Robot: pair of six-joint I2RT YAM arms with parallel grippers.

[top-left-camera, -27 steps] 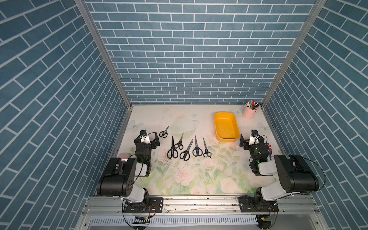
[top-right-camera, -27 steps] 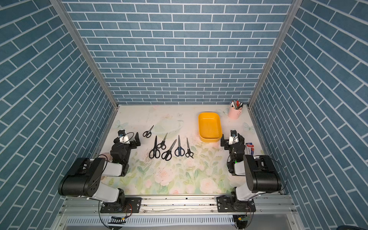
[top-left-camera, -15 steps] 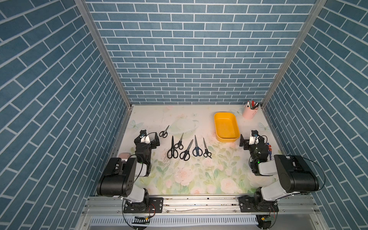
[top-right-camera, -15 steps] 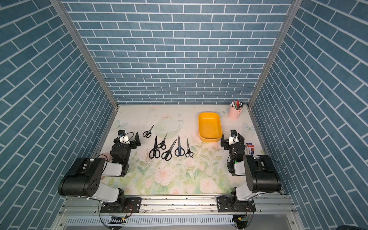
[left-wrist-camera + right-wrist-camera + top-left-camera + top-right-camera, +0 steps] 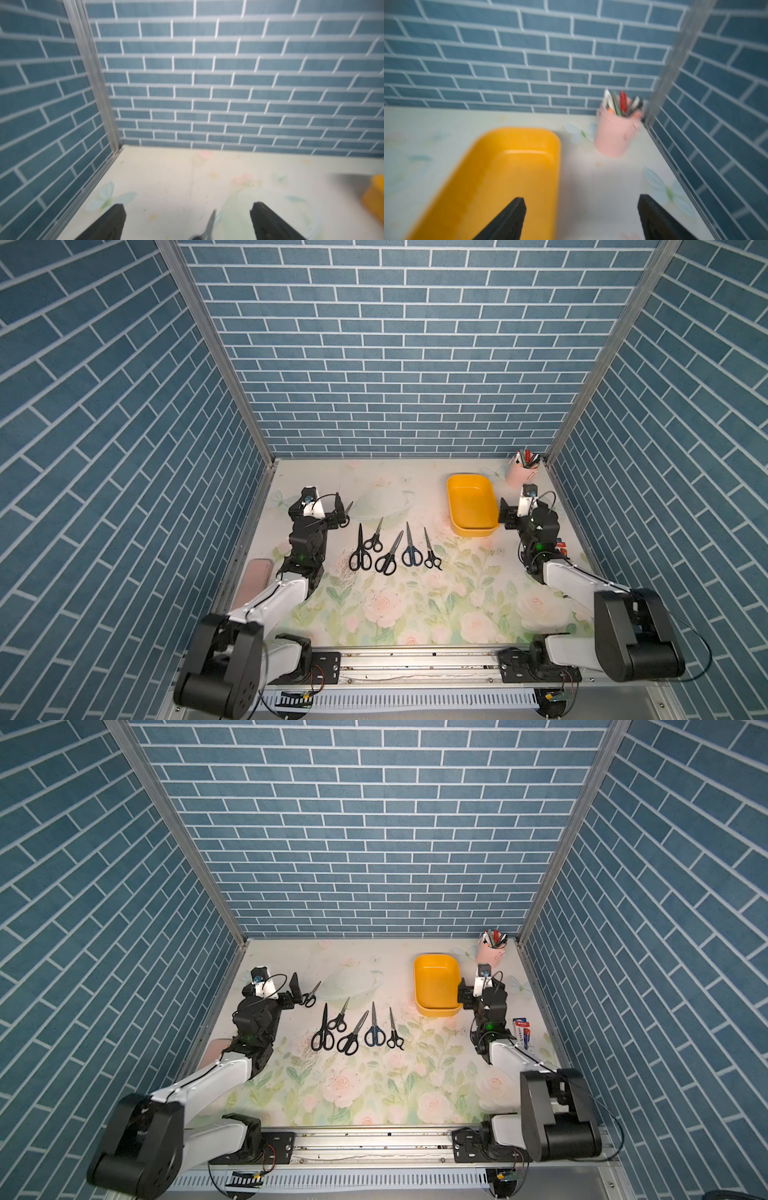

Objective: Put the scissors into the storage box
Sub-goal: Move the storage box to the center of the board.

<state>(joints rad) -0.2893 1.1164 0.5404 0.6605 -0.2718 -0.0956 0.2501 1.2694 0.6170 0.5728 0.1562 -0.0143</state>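
Six mostly silver-bladed, mostly black-handled scissors (image 5: 393, 548) lie on the surface, all outside the shallow yellow storage box (image 5: 471, 506) near the far right corner. Since earlier, both arms have edged toward the far edge. The left gripper (image 5: 187, 207), jaws spread, is just beside the smallest pair (image 5: 312, 993), and the right gripper (image 5: 581, 199), jaws spread, is beside the box.

Bright, even light filled the scene; shadows under the scissors (image 5: 360, 543) were faint. Both top views were sharp, the brick walls (image 5: 395, 344) bowing toward the edges. The wrist views were soft, the storage box (image 5: 508, 166) and pen cup (image 5: 614, 135) smeared.
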